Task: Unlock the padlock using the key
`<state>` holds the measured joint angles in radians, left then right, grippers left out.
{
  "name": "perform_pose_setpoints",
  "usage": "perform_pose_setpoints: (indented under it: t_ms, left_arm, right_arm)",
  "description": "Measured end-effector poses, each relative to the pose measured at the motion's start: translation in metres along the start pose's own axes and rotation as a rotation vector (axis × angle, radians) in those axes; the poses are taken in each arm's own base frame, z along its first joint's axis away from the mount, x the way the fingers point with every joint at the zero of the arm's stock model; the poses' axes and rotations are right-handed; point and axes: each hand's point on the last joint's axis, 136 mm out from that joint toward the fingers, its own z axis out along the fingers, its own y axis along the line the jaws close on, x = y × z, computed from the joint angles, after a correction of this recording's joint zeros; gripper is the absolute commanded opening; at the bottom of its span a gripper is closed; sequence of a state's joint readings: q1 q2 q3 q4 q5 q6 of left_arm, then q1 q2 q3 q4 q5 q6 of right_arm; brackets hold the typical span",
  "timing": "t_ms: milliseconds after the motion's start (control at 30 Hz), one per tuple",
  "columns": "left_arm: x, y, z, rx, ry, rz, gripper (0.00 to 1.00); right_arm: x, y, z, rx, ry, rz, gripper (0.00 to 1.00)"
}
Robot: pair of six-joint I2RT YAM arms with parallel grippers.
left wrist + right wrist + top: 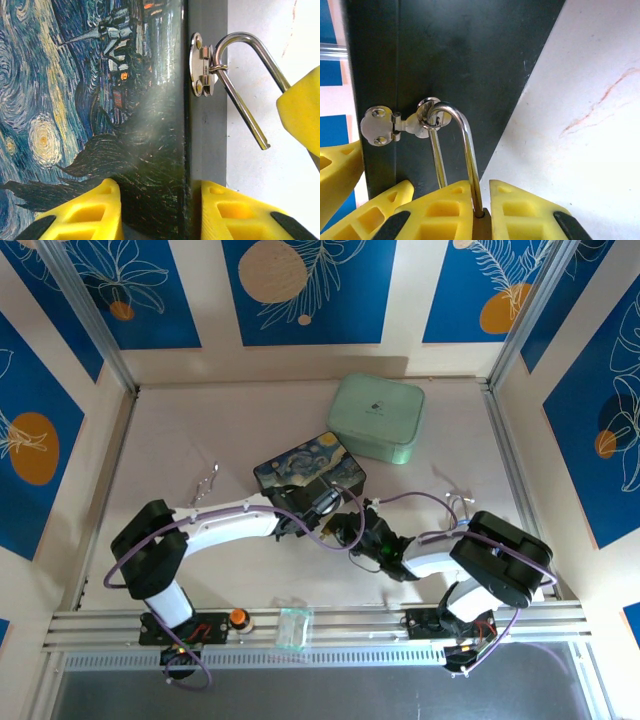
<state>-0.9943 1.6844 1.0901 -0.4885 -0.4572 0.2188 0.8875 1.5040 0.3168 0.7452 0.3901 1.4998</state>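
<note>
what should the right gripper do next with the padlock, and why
Probably ease the padlock held in the right gripper so the shackle slides out of the hasp ring: the shackle's free end is already out of the body, but its curve is hooked through the ring.

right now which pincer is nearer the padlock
Right. The right pincer is shut on the padlock at its base; the left pincer straddles the box edge, short of the padlock.

Padlock (pixel 481 227): brass body at lower centre, thin silver shackle (pixel 470 150) threaded through the hasp ring (pixel 427 117) of the dark box (pixel 470 50), one leg free.
</note>
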Motion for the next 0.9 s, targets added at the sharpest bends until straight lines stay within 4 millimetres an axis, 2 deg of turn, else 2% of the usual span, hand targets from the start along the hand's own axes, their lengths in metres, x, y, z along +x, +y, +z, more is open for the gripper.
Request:
perform_pose_setpoints:
  t_ms: [467, 767, 800, 833, 900]
  left_arm:
    - [-0.0040, -0.0015, 0.0010, 0.007, -0.010, -0.002, 0.29]
    - [-0.0036, -0.0020, 0.0013, 0.010, -0.002, 0.001, 0.28]
    - [-0.0037, -0.0020, 0.0011, 0.011, -0.002, 0.001, 0.28]
    - [-0.0038, -0.0020, 0.0011, 0.011, -0.002, 0.001, 0.19]
    - [-0.0037, -0.0021, 0.0011, 0.012, 0.000, 0.002, 0.17]
  right_arm:
    - [-0.0014, -0.0016, 0.0088, -0.045, -0.042, 0.020, 0.00]
    - [-0.0001, 0.0005, 0.0057, -0.022, -0.105, 0.051, 0.00]
    - [-0.0006, 0.0006, 0.0056, -0.023, -0.108, 0.058, 0.00]
    - [-0.0010, 0.0010, 0.0055, -0.025, -0.112, 0.067, 0.00]
    - [-0.0010, 0.0019, 0.0064, -0.034, -0.115, 0.078, 0.00]
